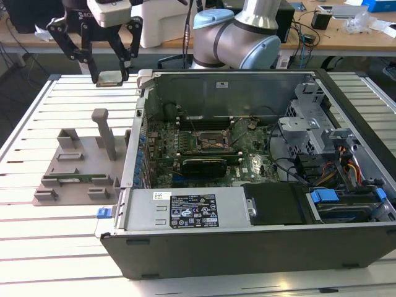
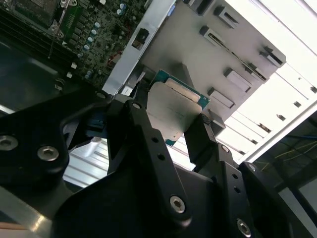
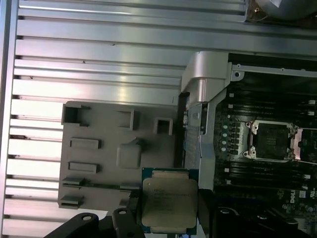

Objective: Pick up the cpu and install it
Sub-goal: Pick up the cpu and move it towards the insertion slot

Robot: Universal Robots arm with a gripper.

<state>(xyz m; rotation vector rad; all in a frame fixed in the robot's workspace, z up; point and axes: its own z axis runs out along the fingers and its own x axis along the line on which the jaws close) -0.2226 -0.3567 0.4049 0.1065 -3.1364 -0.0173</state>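
The cpu [image 1: 110, 78] is a flat square chip with a silver-grey metal top, held in the air above the slatted table at the exterior view's upper left. My gripper [image 1: 111, 77] is shut on it, one black finger on each side. In both wrist views the cpu [image 3: 169, 201] [image 2: 171, 111] sits between the fingers [image 2: 198, 136], above the grey parts holder [image 3: 114, 148]. The open motherboard socket [image 1: 213, 141] [image 3: 275, 140] lies inside the computer case, off to the exterior view's right of the gripper.
The open computer case [image 1: 247, 247] fills the table's middle and right, its raised side wall [image 1: 139, 124] between holder and motherboard. A grey post [image 1: 106, 133] stands up from the holder [image 1: 80, 167]. The arm's base [image 1: 235, 37] stands behind the case.
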